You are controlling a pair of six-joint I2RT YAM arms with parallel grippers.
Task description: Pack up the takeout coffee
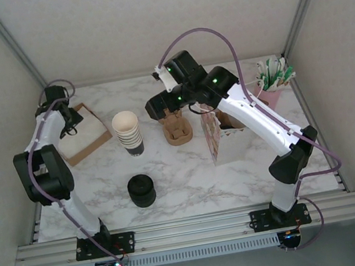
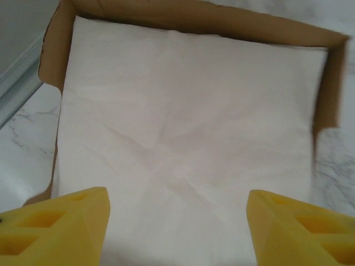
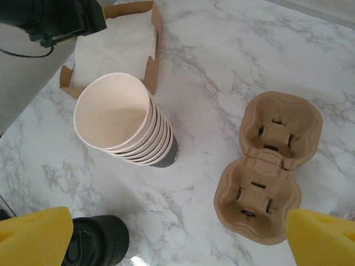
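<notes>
Both end effectors are sitting released right now. The left end effector (image 2: 177, 194) is hanging right over the cardboard tray (image 2: 327, 83) of white napkins (image 2: 183, 122), which is sitting at the upper left of the overhead frame. Its yellow fingers (image 2: 66, 221) are spread apart with nothing pinched between them, though I can't tell if the tips are touching the paper. The right end effector (image 3: 177, 216) is hovering above the pulp cup carrier (image 3: 266, 166) near the middle of the marble surface (image 1: 191, 178), jaws gaping wide and grasping nothing.

Just left of the carrier, the stack of cream-rimmed cups (image 3: 122, 122) is standing. The squat black stack of lids (image 1: 141, 190) is sitting apart from it, lower in the frame. A patterned paper bag (image 1: 213, 137) is standing right of the carrier, and a pink holder of packets (image 1: 274, 84) is sitting in the upper right corner.

As for the takeout coffee, I honestly can't tell where it's sitting. Something brownish (image 1: 233, 123) is peeking out behind the right forearm (image 1: 256, 117) beside the bag, too hidden to call.
</notes>
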